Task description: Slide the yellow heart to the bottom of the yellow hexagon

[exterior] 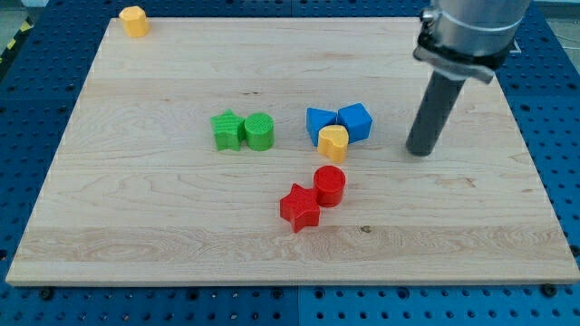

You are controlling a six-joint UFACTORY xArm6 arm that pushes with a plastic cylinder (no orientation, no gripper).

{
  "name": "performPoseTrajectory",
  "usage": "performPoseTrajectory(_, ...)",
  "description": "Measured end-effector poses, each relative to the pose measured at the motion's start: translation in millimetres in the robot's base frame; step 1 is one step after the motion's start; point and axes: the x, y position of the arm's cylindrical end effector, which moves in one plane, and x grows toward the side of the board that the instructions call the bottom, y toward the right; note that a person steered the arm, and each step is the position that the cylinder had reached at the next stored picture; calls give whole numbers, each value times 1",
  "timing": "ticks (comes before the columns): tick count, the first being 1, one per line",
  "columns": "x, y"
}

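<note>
The yellow heart (pixel 333 142) lies near the board's middle, touching the lower edges of two blue blocks. The yellow hexagon (pixel 133 20) sits far away at the board's top left corner. My tip (pixel 419 152) rests on the board to the right of the yellow heart, about a block's width beyond the right blue block, touching nothing.
A blue block (pixel 320 122) and a blue cube (pixel 354 121) sit side by side just above the heart. A green star (pixel 227 130) and a green cylinder (pixel 259 131) lie left of them. A red cylinder (pixel 330 186) and a red star (pixel 300 207) lie below the heart.
</note>
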Motion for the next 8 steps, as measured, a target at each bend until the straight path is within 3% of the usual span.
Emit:
performPoseTrajectory(4, 2, -117)
performPoseTrajectory(6, -42, -136)
performPoseTrajectory(8, -63, -206)
